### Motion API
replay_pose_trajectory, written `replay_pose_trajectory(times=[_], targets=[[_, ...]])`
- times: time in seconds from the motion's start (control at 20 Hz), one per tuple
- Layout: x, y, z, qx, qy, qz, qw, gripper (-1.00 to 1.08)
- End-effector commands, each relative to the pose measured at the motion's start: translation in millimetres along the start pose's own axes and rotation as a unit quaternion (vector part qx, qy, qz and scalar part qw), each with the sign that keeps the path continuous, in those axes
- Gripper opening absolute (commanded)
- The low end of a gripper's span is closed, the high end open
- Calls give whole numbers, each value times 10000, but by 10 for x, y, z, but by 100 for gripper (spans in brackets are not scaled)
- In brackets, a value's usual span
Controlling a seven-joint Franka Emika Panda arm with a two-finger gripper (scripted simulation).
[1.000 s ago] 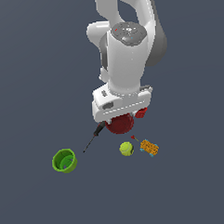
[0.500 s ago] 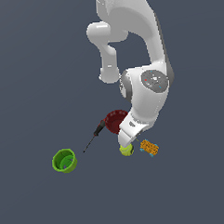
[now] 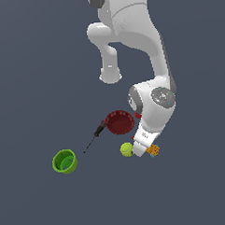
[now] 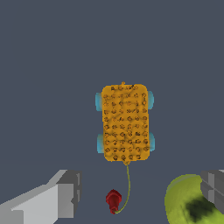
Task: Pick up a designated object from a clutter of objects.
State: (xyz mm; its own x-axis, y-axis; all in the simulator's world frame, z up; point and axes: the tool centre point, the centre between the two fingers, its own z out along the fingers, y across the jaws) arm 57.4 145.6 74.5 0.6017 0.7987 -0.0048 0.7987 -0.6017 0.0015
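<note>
Pincer (image 4: pixel 135 192) spread wide, empty, above the orange block (image 4: pixel 125 123). Risk: one finger (image 4: pixel 213 186) overlaps the yellow-green ball (image 4: pixel 188 201); descending could knock it.

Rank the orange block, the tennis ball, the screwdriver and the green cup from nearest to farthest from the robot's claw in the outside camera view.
From the gripper:
1. Orange block and yellow-green ball, one on each side of it; too close to call.
2. Screwdriver, farther toward the exterior view's left.
3. Green cup, farthest left.
</note>
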Motion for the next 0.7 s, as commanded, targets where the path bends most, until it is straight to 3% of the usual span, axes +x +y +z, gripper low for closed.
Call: replay_pose_trajectory(times=[0.0, 0.65], targets=[[39, -31, 65, 3, 19, -130, 9999, 100], [43, -51, 351, 8, 20, -164, 9999, 100]])
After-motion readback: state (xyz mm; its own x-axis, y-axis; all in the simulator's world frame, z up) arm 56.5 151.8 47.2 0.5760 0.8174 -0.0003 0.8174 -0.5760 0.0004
